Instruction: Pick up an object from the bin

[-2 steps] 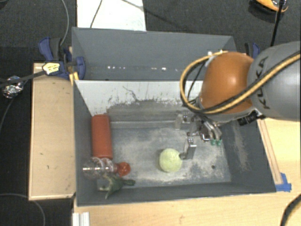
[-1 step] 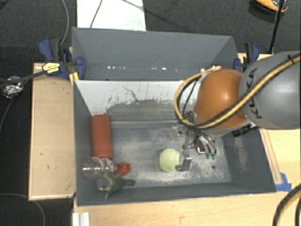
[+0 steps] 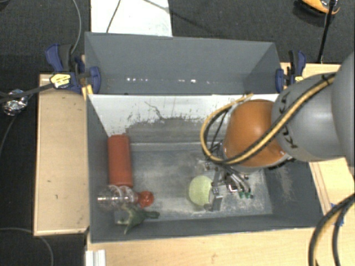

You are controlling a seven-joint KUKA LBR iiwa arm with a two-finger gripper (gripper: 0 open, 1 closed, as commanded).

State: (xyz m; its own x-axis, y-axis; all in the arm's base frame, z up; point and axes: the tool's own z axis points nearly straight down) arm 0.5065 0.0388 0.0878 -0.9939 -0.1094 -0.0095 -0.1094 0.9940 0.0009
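Note:
My gripper (image 3: 215,199) is low over the bin floor, right of centre near the front wall. A pale green ball (image 3: 199,191) lies just to its left, touching or nearly touching one finger (image 3: 217,195). I cannot tell whether the ball sits between the fingers or only beside them.
Along the left side lies a red-brown cylinder (image 3: 120,160). In front of it rest a clear plastic bottle (image 3: 116,196) with a red cap, and a small dark green toy (image 3: 133,218) near the front left corner. The arm with its orange cover and cables hangs over the right half of the bin.

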